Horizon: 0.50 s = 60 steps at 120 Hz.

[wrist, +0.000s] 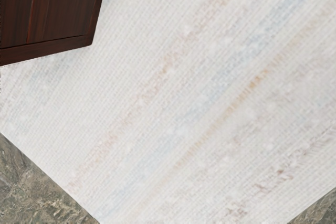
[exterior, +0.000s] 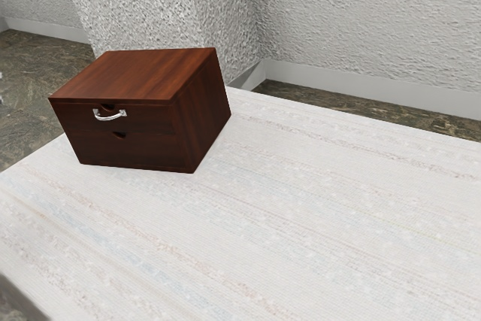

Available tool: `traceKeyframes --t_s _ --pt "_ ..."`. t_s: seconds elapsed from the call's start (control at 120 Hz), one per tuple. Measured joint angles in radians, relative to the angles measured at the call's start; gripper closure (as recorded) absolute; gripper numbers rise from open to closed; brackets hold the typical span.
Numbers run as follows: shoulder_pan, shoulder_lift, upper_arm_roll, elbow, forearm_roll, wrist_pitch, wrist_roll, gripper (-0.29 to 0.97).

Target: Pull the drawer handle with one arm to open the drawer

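The brown drawer box (exterior: 143,80) sits on the white table (exterior: 316,216), toward the exterior view's left; its silver handle (exterior: 110,113) is on the top drawer (exterior: 139,119), which looks shut; I cannot tell if the gripper is open or closed.

Robot body: too little to tell.
A whitish fleck (exterior: 1,74) at the exterior view's left edge may belong to the arm; its shape is unclear.

Dark reddish-brown cabinet (exterior: 143,107); silver handle (exterior: 110,114); whitewashed streaky table (exterior: 316,216)
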Motion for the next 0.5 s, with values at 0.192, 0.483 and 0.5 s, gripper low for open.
traceKeyframes --t_s 0.192,0.483,0.5 --pt "-0.017 0.022 -0.010 0.023 -0.021 0.025 0.011 0.00" --pt "-0.007 0.054 -0.011 0.033 -0.062 0.058 0.021 0.21" --pt "-0.007 0.057 -0.011 0.036 -0.063 0.060 0.022 0.21"
